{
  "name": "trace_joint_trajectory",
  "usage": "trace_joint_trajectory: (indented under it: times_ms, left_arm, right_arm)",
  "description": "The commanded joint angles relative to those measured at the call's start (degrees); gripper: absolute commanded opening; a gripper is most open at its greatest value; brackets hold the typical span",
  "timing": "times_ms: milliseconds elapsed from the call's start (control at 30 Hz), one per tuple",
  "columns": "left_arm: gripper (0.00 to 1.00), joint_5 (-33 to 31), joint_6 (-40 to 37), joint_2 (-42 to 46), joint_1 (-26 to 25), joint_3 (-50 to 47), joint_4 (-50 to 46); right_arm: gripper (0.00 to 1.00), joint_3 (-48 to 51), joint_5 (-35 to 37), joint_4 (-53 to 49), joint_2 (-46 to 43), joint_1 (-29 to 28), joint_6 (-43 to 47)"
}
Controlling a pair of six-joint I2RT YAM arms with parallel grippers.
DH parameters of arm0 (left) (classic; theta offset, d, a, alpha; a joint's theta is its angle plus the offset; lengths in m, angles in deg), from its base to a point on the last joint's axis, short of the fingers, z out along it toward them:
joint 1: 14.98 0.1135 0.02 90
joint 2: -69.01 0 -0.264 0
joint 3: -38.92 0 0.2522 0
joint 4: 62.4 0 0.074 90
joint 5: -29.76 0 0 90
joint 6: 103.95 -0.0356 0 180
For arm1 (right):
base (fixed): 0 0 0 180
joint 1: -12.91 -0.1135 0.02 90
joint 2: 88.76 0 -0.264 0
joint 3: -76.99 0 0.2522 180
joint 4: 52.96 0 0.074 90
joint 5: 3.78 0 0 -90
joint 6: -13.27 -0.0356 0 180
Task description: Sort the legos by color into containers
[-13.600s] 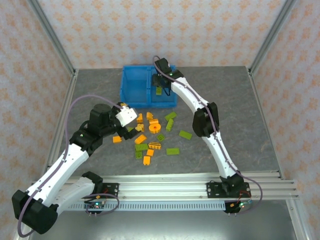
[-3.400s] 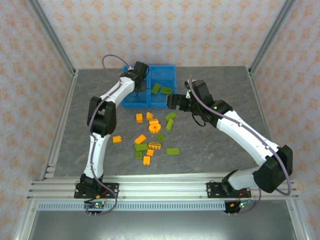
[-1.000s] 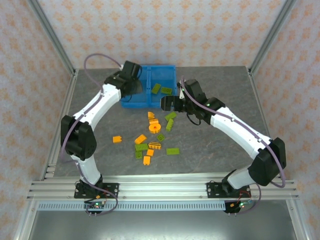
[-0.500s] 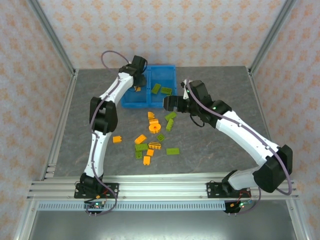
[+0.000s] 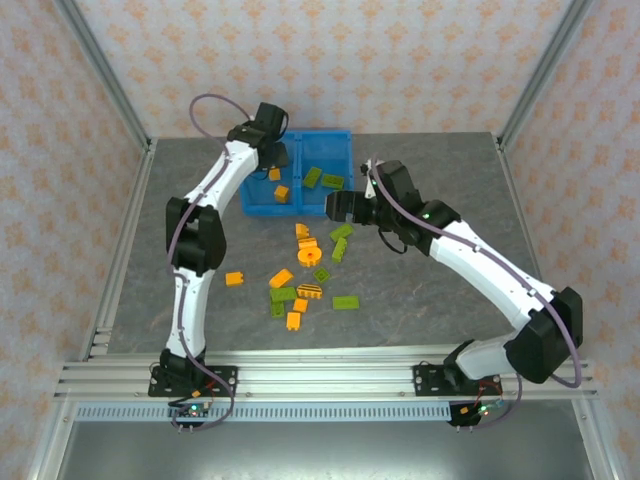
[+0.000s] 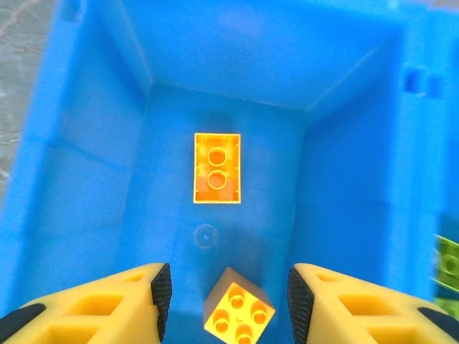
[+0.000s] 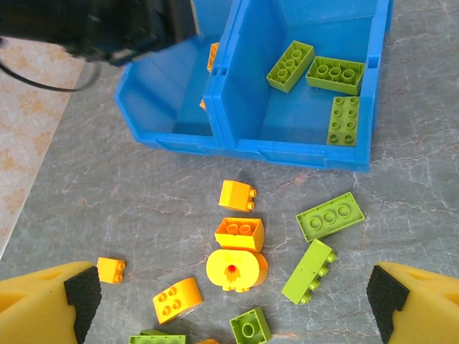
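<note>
The blue containers (image 5: 262, 205) stand at the back of the table. My left gripper (image 5: 271, 148) hangs over the left bin (image 6: 86, 179), open. A small orange lego (image 6: 239, 314) is in the bin below its fingers (image 6: 159, 294). Another orange lego (image 6: 217, 168) lies on the bin floor. Three green legos (image 7: 335, 74) lie in the right bin (image 7: 237, 79). My right gripper (image 7: 231, 297) is wide open above the loose pile. Under it lie a round orange piece (image 7: 237, 270) and an orange brick (image 7: 240, 233).
Loose orange and green bricks (image 5: 305, 280) are scattered on the grey table (image 5: 450, 190) in front of the bins. One orange brick (image 5: 234, 279) lies apart at the left. Metal posts and patterned walls enclose the table on three sides.
My left gripper is part open and has let go of the small orange lego, which now shows in the left bin. The left arm has moved a long way. The right arm has also moved a long way.
</note>
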Motion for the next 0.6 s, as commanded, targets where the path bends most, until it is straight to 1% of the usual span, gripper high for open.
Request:
trace_joint_trajectory:
  times_ms: [0, 100, 167, 300, 433, 567]
  left_arm:
    - [0.49, 2.15, 1.11, 10.57, 0.08, -4.76, 0.23]
    - [0.49, 2.93, -0.30, 23.09, -0.05, -14.60, 2.67]
    - [0.49, 2.65, -3.26, 30.92, -0.15, -21.20, 3.04]
    - [0.50, 2.78, -13.44, 44.83, -0.14, -32.37, 1.01]
    - [0.54, 5.04, -23.11, 54.56, -0.17, -40.52, -3.19]
    - [0.61, 7.90, -28.84, 62.11, -0.13, -49.73, -1.38]
  right_arm:
    - [0.97, -2.29, 1.53, -0.53, 2.79, -1.53, 1.33]
    - [0.96, -6.33, 1.12, -4.70, 8.54, -3.12, 2.78]
    - [0.95, -9.72, 0.53, -6.41, 13.48, -4.20, 2.67]
    - [0.90, -15.59, -0.26, -5.24, 23.70, -5.08, -0.60]
    - [0.79, -21.77, -0.10, -4.70, 33.54, -5.15, -3.07]
    - [0.76, -27.83, 0.97, -6.10, 41.39, -5.51, -3.14]
